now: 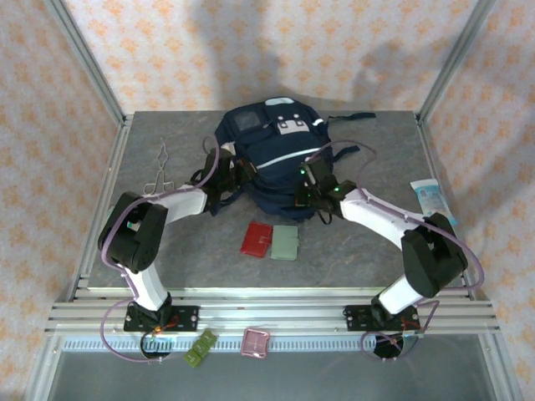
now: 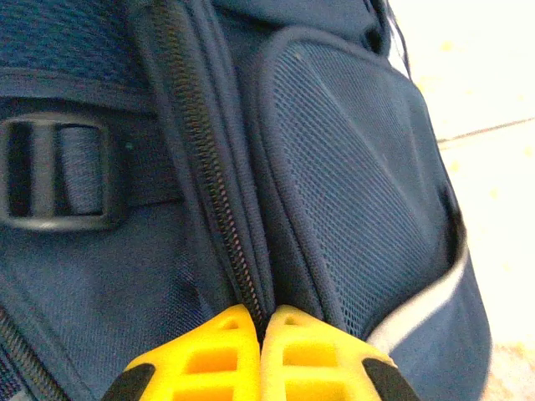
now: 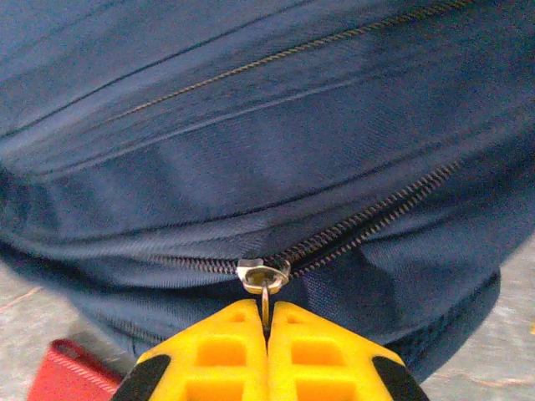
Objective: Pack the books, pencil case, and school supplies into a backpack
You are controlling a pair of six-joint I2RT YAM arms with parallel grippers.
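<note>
A large navy-blue fabric backpack (image 1: 276, 159) was seen lying towards the far side of the grey counter (image 1: 368, 251). The left end effector (image 2: 261, 327) was found closed, its yellow fingertips pressed together at the backpack's zipper seam; whether fabric was pinched could not be told. The right end effector (image 3: 267, 322) was clamped on a small metal zipper pull (image 3: 264, 277). A red square case (image 1: 256, 239) and a pale green rectangular case (image 1: 285, 243) were laid side by side just before the backpack.

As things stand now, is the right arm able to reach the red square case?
Probably yes, once it lets go: the right gripper is shut on the zipper pull of the backpack. The red square case lies close by, uncovered, beside the pale green case.
</note>
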